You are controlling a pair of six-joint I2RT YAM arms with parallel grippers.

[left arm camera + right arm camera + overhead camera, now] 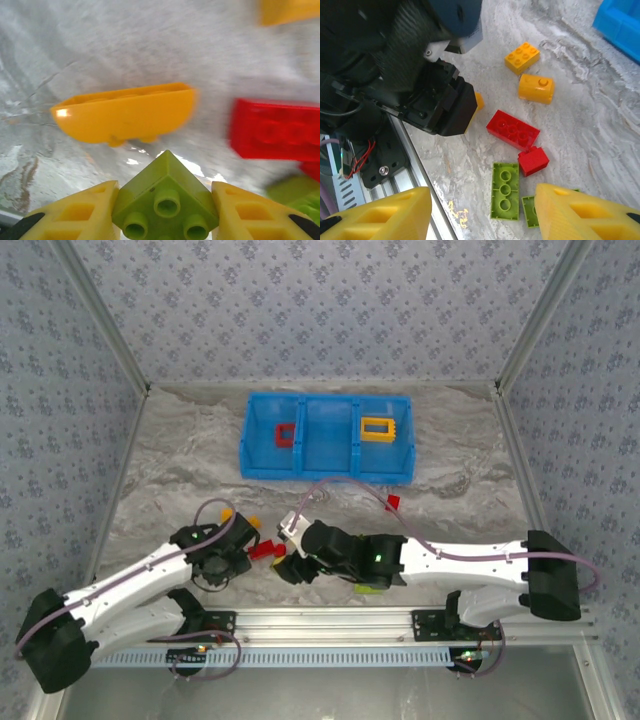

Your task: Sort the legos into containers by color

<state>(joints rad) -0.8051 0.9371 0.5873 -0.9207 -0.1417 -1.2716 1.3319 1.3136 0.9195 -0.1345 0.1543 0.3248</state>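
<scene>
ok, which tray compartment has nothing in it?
The middle compartment of the blue tray; the left one holds a red frame, the right an orange frame.

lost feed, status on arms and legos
Left tool shut on lime brick. Right tool open above green brick. Tray holds red frame, orange frame. Left arm close alongside.

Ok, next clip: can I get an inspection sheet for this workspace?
Surface: grey marbled table.
Job's things: blue tray holds a red frame in its left compartment and an orange frame in its right; loose bricks lie near the arms.
Clutter: nothing seen.
Pincers: left pincer shut on a lime brick; right pincer open over the loose bricks.
Cables: lilac cables loop along both arms.
Surroundings: patterned walls, metal rail at the near edge.
</scene>
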